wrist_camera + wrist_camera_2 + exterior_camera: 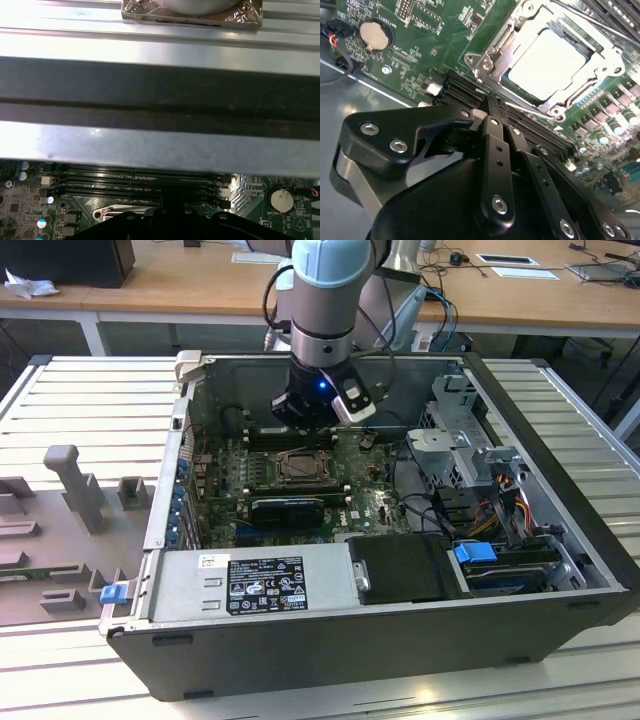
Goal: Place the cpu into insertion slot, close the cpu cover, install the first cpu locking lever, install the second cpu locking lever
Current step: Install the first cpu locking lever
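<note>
Black jointed links make up the claw [491, 102]. In the second wrist view its two fingers [495, 150] meet at the tips, pressed together with nothing between them. The tips hang just above the long black memory slots [470, 92], close to the near edge of the socket [485, 62] but not touching it.

Placed by the exterior view, the claw [312, 418] is low inside the open computer case [560, 490], and the socket [300, 468] lies at 6 o'clock from it, just beside it on the green board [370, 505]. A long black card [288, 507] lies further out at 6 o'clock, and the silver power supply box [260, 580] beyond that. A coin battery [372, 34] sits on the board, well apart from the socket.

The chip [547, 62] is already seated in the socket, its pale silvery face showing through the window of the metal cover frame [502, 47], which appears to lie down over it. Thin wire levers [615, 32] run along the frame's edges. Whether they are latched cannot be told.

Handling judgement: the chip is light, stiff and smooth, and the contacts beneath it are likely fragile, so it is best taken by opposite edges only and kept level. The cover is thin, rigid sheet metal, to be pressed on its rim and not on the chip face. The levers are springy wire and should be taken near their free ends.
</note>
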Controlling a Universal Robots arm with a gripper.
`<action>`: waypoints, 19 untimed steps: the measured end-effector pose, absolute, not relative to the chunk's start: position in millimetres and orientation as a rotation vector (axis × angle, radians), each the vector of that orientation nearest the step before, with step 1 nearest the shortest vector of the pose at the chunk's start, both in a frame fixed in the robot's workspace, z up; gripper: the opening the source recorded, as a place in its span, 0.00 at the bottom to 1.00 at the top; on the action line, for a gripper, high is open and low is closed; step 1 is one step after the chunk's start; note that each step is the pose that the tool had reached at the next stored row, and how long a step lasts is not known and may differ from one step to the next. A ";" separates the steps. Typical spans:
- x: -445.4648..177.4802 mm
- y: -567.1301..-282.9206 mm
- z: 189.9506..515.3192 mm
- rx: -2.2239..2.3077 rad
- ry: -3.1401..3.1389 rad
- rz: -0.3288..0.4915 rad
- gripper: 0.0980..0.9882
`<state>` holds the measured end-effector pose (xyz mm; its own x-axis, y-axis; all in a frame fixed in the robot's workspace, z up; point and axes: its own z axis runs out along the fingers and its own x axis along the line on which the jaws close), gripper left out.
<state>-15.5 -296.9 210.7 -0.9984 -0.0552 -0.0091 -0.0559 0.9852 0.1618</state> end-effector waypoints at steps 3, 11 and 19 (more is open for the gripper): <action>-15.4 -296.9 207.6 -0.087 3.125 0.255 0.01; -15.4 -297.0 203.2 -0.087 3.127 0.246 0.01; -15.3 -297.9 201.9 -0.087 3.126 0.243 0.01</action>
